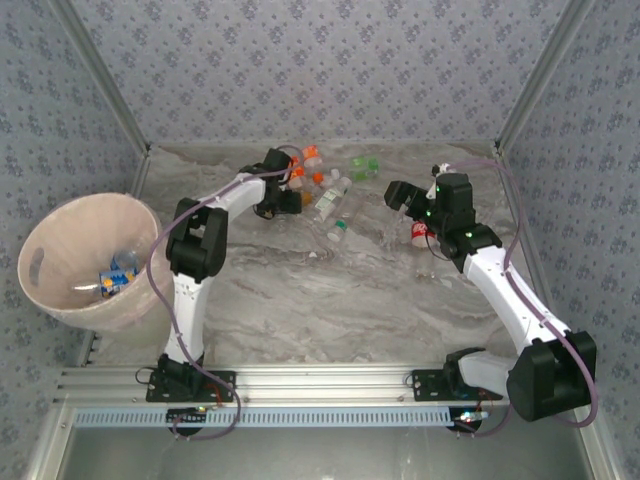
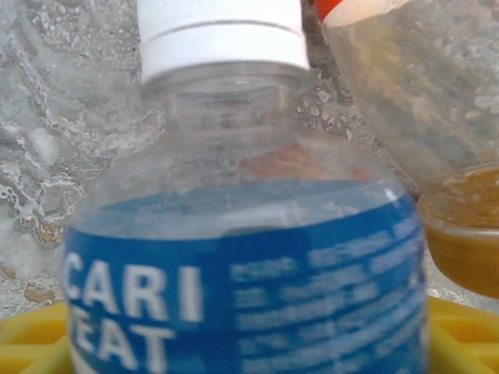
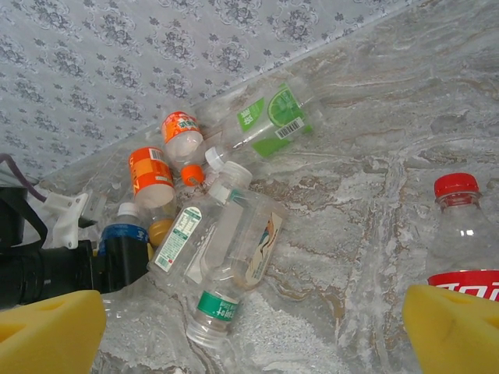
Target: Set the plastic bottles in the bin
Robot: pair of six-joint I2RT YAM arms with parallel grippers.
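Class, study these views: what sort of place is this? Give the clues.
Probably a robot test booth, not a home: a left arm and right arm bolted to a metal rail, patterned panels boxing in a marble-look table, and bottles heaped near a bin.

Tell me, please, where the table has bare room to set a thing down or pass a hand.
Bare: the near-middle table between left arm and right arm, before the bottles; also the far-left corner beyond the bin. Crowded: the far middle, where bottles heap, and around the red-capped bottle.
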